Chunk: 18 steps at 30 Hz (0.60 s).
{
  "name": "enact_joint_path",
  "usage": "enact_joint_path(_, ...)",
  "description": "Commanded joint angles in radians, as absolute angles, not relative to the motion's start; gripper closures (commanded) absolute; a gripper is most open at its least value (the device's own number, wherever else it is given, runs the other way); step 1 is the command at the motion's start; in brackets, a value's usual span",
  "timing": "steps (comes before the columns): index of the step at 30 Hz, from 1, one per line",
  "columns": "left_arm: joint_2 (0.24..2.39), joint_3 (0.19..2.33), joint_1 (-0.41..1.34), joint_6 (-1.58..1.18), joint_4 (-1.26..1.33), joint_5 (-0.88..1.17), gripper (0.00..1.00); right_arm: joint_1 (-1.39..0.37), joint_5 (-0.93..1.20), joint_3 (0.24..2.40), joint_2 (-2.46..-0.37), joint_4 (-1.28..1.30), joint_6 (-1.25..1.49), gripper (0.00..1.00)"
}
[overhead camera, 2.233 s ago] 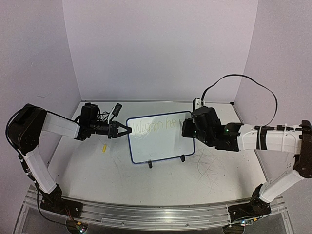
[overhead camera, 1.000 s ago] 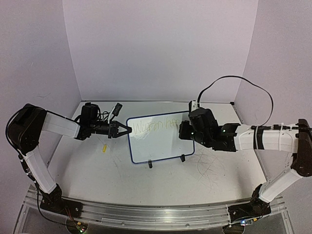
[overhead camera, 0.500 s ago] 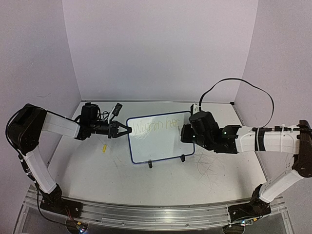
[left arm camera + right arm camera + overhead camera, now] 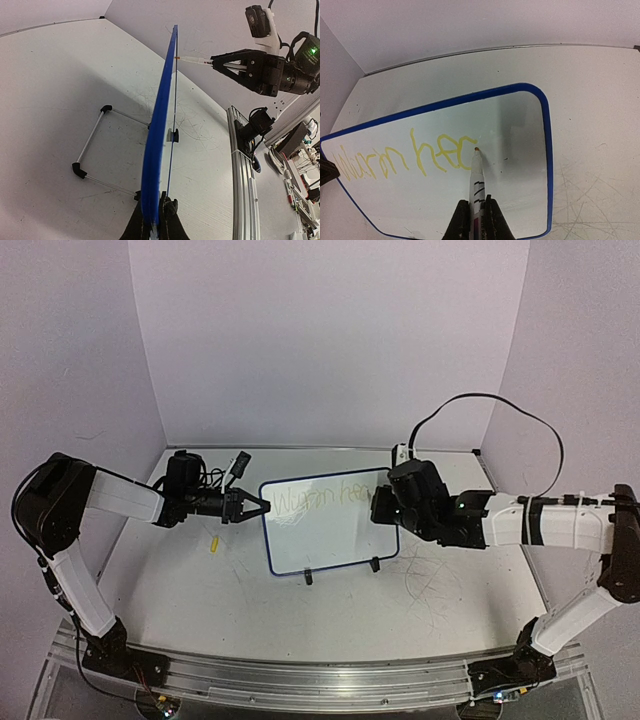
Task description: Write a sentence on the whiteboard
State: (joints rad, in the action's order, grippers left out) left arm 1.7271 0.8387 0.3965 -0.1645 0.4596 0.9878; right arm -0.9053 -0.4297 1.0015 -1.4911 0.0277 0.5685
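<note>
Grip on both sides explains the layout. The left gripper (image 4: 262, 506) is pinched shut on the side edge of the whiteboard (image 4: 325, 535), with the blue frame running straight away from its fingertips in its own wrist view. That hold is most likely there to brace the board, which stands leaning on two small feet (image 4: 308, 578) on the table (image 4: 250, 610) and could otherwise slide or tip back under the pen's push.

The right gripper (image 4: 477, 215) is closed tight around a marker (image 4: 476, 175), which sticks out directly ahead of its fingers like a held pencil. The tip sits on the board's face, at the end of the last yellow letter. Holding the marker well back on its barrel, with a good length showing, should give a less stiff stroke.

The sentence (image 4: 405, 160) runs in one line from the edge by the left gripper up to the marker tip: one word, then what reads as a partly formed second word. Beyond the tip, and nearer the right gripper below the line, the board is bare, so the writing looks unfinished, with room kept for more.
</note>
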Motion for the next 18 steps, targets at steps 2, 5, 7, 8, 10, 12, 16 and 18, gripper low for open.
enact_joint_path(2,1.742,0.862,0.397,-0.098,0.410,0.871,1.00,-0.889,-0.459,1.047,-1.512,0.010,0.547,1.00)
enact_joint_path(5,1.743,0.863,0.398,-0.098,0.410,0.870,1.00,-0.890,-0.462,1.049,-1.510,0.010,0.542,1.00)
enact_joint_path(7,1.744,0.864,0.397,-0.098,0.410,0.872,1.00,-0.888,-0.463,1.051,-1.510,0.010,0.539,1.00)
enact_joint_path(8,1.744,0.864,0.398,-0.098,0.410,0.873,1.00,-0.888,-0.464,1.053,-1.511,0.010,0.537,1.00)
enact_joint_path(10,1.744,0.865,0.397,-0.098,0.408,0.873,1.00,-0.888,-0.462,1.057,-1.512,0.009,0.535,1.00)
enact_joint_path(12,1.744,0.864,0.398,-0.099,0.408,0.873,1.00,-0.888,-0.458,1.052,-1.509,0.010,0.537,1.00)
enact_joint_path(16,1.742,0.862,0.398,-0.098,0.408,0.870,1.00,-0.888,-0.439,1.024,-1.493,0.010,0.553,1.00)
enact_joint_path(18,1.740,0.861,0.398,-0.098,0.408,0.870,1.00,-0.890,-0.429,1.007,-1.484,0.009,0.561,1.00)
